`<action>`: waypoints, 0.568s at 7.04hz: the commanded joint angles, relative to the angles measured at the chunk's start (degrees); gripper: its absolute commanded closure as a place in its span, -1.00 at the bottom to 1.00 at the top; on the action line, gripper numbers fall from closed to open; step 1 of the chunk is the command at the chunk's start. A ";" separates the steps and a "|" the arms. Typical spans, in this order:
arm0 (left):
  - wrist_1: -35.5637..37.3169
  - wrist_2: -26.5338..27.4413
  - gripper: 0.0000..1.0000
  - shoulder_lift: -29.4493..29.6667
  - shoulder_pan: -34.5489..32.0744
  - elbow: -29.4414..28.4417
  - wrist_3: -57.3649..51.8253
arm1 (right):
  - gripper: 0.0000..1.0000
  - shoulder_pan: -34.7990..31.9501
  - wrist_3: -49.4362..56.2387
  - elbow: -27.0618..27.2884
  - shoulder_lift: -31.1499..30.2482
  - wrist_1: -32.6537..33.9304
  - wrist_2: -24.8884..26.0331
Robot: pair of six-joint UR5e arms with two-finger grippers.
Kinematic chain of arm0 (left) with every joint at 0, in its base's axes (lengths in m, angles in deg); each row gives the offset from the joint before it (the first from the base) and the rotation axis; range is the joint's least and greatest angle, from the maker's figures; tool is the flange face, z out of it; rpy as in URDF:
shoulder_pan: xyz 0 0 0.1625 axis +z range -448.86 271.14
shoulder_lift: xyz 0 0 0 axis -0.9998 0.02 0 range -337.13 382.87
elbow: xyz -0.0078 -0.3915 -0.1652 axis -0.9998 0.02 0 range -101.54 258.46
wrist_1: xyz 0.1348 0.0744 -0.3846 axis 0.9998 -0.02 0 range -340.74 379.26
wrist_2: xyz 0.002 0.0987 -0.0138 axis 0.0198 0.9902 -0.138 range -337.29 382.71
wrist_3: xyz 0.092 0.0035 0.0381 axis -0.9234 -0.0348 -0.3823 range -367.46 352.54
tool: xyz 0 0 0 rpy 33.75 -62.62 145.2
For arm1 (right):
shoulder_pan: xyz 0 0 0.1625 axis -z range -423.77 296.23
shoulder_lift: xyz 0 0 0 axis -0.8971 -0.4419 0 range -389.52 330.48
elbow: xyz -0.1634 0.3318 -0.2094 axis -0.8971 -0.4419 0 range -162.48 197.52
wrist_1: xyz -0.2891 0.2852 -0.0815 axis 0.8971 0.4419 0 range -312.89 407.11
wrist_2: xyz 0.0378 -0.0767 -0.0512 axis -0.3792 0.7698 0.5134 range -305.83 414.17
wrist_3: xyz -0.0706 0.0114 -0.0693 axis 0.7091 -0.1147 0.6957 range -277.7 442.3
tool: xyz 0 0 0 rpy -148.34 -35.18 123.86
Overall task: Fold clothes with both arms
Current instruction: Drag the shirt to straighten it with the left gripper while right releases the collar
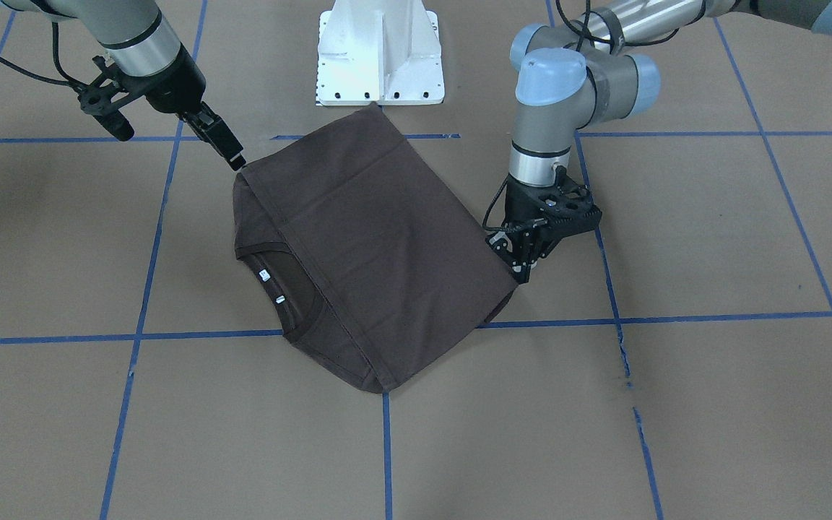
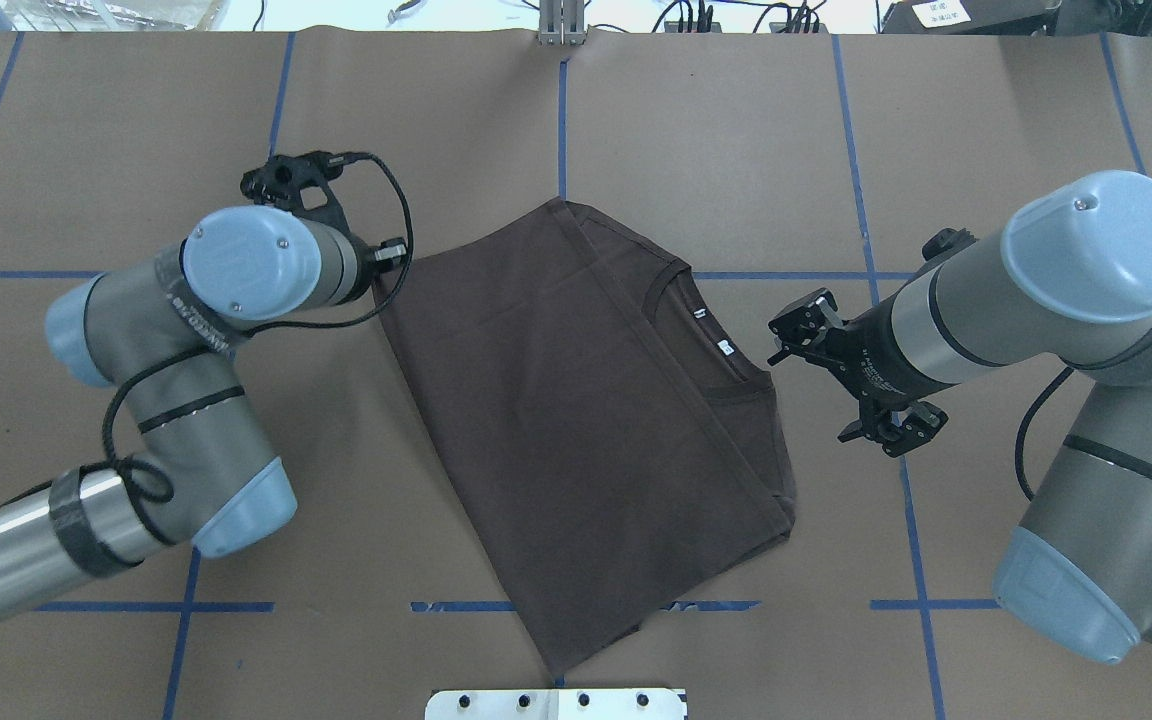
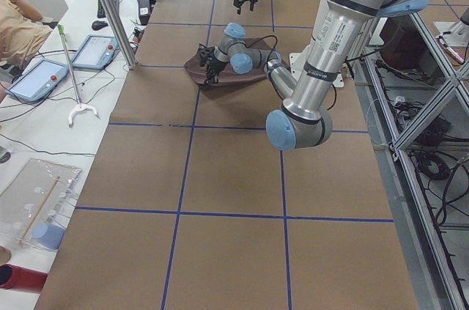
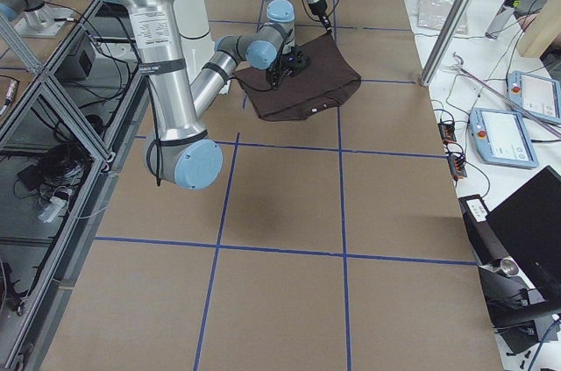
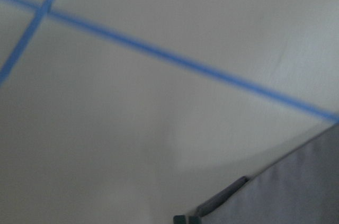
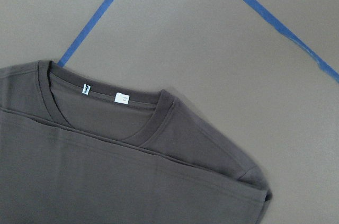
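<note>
The left gripper [image 1: 526, 269] stands low at the edge of the folded dark brown fabric T-shirt [image 1: 380, 245]. Outward of it and toward the operators, the brown paper-covered table [image 1: 712, 231] with blue tape lines [image 1: 676, 318] gives open passage. The right gripper [image 1: 234, 157] hangs at the opposite shirt corner, with bare paper outward of it too. Between the two grippers only the flat shirt lies. Behind them, toward the robot, the white metal pedestal base [image 1: 380, 65] blocks the way, just beside the shirt's rear corner.

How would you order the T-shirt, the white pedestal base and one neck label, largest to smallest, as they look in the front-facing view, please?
1. T-shirt
2. white pedestal base, though the frame's top edge cuts it off
3. neck label
</note>
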 commanded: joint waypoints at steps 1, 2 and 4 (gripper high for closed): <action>-14.06 -0.02 1.00 10.01 -6.14 -20.41 -1.60 | -1.00 -0.16 0.15 -0.23 0.04 -0.05 0.37; -17.53 -0.02 1.00 13.80 -7.38 -27.13 -1.61 | -1.00 -0.25 0.15 -0.32 0.21 -0.05 1.93; -25.08 -0.28 -0.43 14.54 -7.48 -30.89 -1.70 | -1.00 0.10 -0.46 -1.80 4.58 -0.23 4.66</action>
